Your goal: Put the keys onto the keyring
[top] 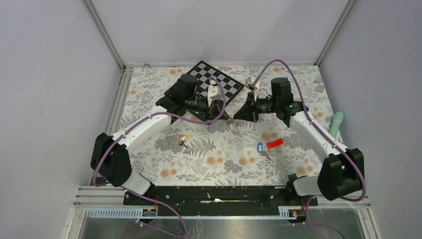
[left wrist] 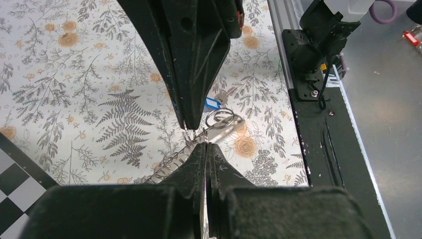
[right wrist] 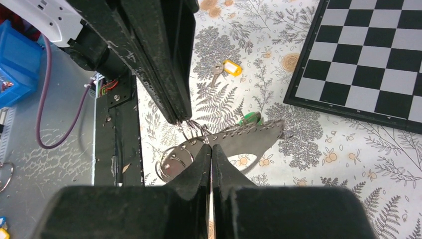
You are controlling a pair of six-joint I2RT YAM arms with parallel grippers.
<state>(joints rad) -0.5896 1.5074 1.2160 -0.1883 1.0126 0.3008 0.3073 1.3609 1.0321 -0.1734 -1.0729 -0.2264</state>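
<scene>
The keyring (right wrist: 254, 137), a flat grey piece with holes along its edge and wire rings at one end, hangs above the floral table between both arms. My right gripper (right wrist: 211, 146) is shut on its near edge. My left gripper (left wrist: 206, 145) is shut on thin wire at the keyring (left wrist: 219, 118); from above the two grippers (top: 220, 118) (top: 236, 117) meet tip to tip. A green-tagged key (right wrist: 250, 118) shows just behind the keyring. A yellow-tagged key (top: 184, 139) and a blue-tagged key (top: 259, 147) lie on the table.
A black-and-white checkerboard (top: 214, 82) lies behind the left arm. A red piece (top: 274, 144) sits beside the blue key, and a teal object (top: 337, 123) rests at the right edge. Grey walls enclose the table on three sides.
</scene>
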